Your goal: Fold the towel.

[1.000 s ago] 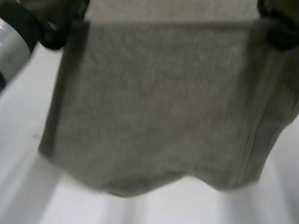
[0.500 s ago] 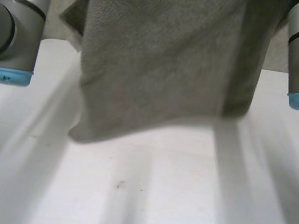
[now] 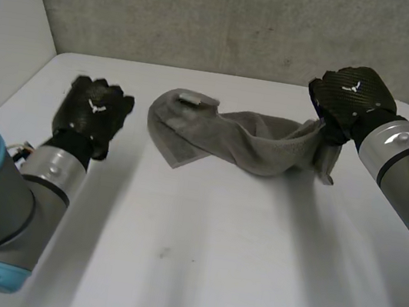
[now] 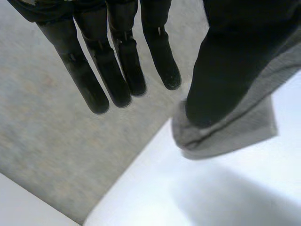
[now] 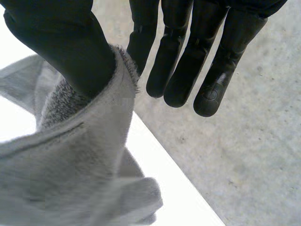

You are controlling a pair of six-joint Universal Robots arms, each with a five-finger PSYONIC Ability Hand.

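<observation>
My right robot hand (image 3: 351,95) is nearly closed, gripping one end of the towel (image 3: 244,148). My left robot hand (image 3: 96,111) is released just beside the towel, which lies bunched on the desk (image 3: 210,263).

A white desk (image 3: 248,269) is seen, and a grey towel (image 3: 244,148) is laid directly on it. The towel is bunched into a crumpled band across the far half of the desk. Its end toward the robot's left is folded over and rests flat on the surface, while its other end is raised off the desk. A small dark speck (image 3: 164,253) is seen on the bare surface, well apart from the towel.
</observation>
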